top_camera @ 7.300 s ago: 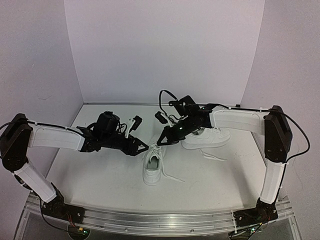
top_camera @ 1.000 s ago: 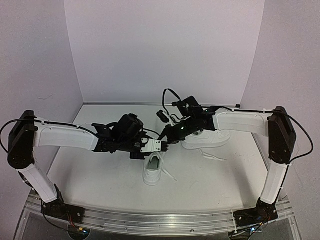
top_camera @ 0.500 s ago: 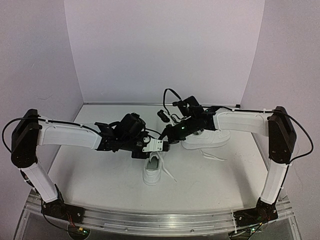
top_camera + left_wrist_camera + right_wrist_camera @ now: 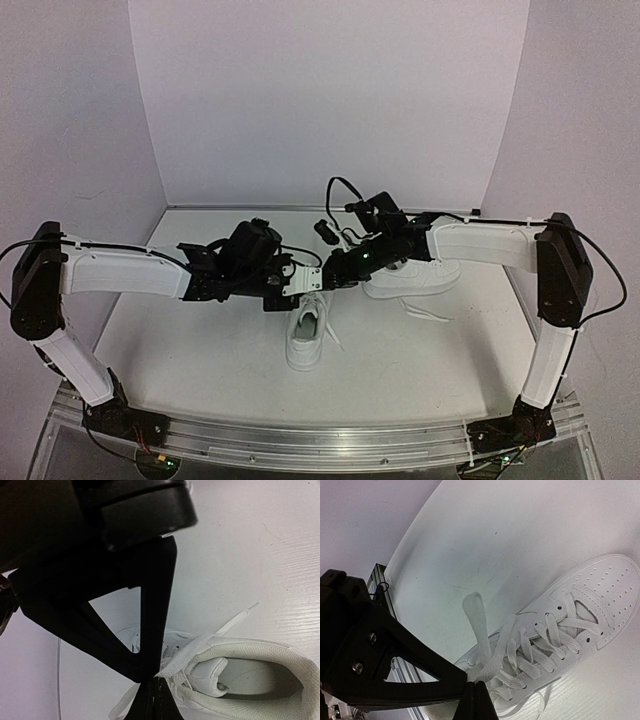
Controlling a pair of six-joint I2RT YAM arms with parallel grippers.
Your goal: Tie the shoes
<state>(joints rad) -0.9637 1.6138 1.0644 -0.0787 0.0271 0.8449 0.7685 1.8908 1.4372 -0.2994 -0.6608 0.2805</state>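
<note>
While my two arms meet just above the near sneaker [image 4: 303, 342] | my left gripper [image 4: 312, 284] is pressed together on its lace end [image 4: 220, 627] | my right gripper [image 4: 332, 277] pinches a lace strand [image 4: 479, 630] of the same shoe | the far sneaker [image 4: 420, 276] stands on the table [image 4: 200, 350], partly hidden behind my right arm.

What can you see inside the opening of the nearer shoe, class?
Inside the nearer shoe, the left wrist view shows white mesh lining and the padded tongue. Below them is the light grey insole; the toe space is hidden.
</note>
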